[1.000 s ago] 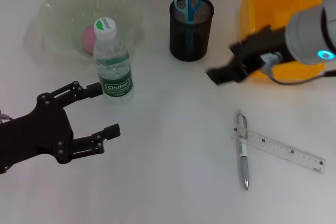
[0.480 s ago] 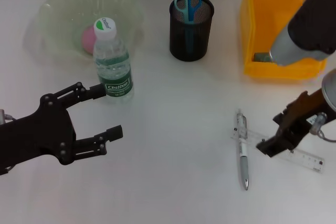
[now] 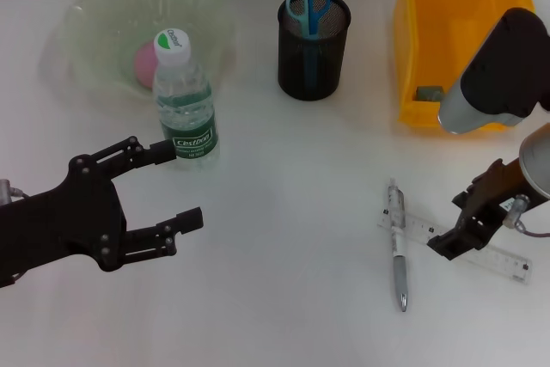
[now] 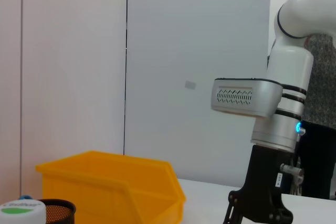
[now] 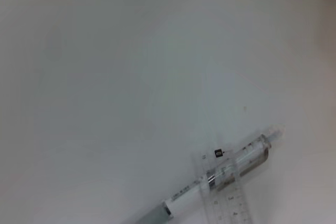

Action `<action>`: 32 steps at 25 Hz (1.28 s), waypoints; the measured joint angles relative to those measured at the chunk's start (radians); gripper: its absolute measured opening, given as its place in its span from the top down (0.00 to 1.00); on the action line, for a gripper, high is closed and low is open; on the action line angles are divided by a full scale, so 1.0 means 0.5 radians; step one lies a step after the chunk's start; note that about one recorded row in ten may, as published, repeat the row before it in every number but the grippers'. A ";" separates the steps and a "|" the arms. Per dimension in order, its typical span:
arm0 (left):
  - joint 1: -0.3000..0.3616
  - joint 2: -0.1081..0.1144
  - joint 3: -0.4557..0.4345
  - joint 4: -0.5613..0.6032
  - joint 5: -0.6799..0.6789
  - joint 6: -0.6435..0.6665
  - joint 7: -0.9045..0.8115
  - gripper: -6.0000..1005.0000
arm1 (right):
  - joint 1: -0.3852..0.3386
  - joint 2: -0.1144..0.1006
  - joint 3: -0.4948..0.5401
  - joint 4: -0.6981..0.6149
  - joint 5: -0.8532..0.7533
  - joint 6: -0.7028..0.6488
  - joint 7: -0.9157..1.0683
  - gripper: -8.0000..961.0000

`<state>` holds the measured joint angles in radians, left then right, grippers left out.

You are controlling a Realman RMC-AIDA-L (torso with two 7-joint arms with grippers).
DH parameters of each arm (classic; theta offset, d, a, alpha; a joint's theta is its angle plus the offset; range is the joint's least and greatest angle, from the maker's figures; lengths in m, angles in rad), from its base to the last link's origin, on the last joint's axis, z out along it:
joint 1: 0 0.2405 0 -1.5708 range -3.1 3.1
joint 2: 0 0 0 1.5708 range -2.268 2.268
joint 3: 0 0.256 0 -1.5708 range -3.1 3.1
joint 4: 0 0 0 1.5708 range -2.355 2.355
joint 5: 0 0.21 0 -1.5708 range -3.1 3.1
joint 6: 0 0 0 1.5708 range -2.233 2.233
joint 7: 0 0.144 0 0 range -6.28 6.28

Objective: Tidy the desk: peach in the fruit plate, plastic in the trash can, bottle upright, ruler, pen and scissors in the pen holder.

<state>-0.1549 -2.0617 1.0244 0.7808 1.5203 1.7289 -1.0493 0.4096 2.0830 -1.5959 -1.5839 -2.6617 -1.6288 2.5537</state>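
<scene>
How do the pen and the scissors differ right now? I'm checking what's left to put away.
The pen lies flat on the desk across the ruler; the scissors stand upright in the pen holder. The pen is grey and clear; the scissors' handles are blue. Neither is held by a claw.

The white tabletop (image 3: pixel 284 212) fills nearly the whole head view — smooth, pale and matte. The right wrist view shows the same surface (image 5: pixel 115 77) close up, plain and unmarked. Behind the table stands a light grey wall made of flat panels (image 4: pixel 194 51), split by thin vertical seams — a small pale rectangular patch (image 4: pixel 190 84) sits on one panel. A figure in dark speckled clothing (image 4: pixel 321 114) stands at the far edge of the left wrist view.
</scene>
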 joint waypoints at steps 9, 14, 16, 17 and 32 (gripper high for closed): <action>-0.006 0.000 -0.008 0.000 0.000 0.000 0.000 0.16 | 0.023 0.002 -0.074 0.149 -0.002 0.188 -0.162 0.27; -0.013 0.000 -0.009 0.000 0.000 0.000 0.000 0.16 | 0.052 0.004 -0.090 0.237 0.016 0.272 -0.213 0.27; -0.013 0.000 -0.009 0.000 0.000 0.000 0.000 0.16 | 0.063 0.004 -0.096 0.264 0.016 0.295 -0.214 0.27; -0.013 0.000 -0.009 0.000 0.000 0.000 0.000 0.16 | 0.063 0.004 -0.096 0.264 0.016 0.295 -0.214 0.27; -0.013 0.000 -0.007 0.000 0.000 0.000 0.000 0.16 | 0.078 0.009 -0.130 0.341 0.020 0.320 -0.198 0.27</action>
<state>-0.1613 -2.0617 1.0210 0.7808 1.5202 1.7288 -1.0492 0.4485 2.0876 -1.6608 -1.4136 -2.6518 -1.4686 2.4548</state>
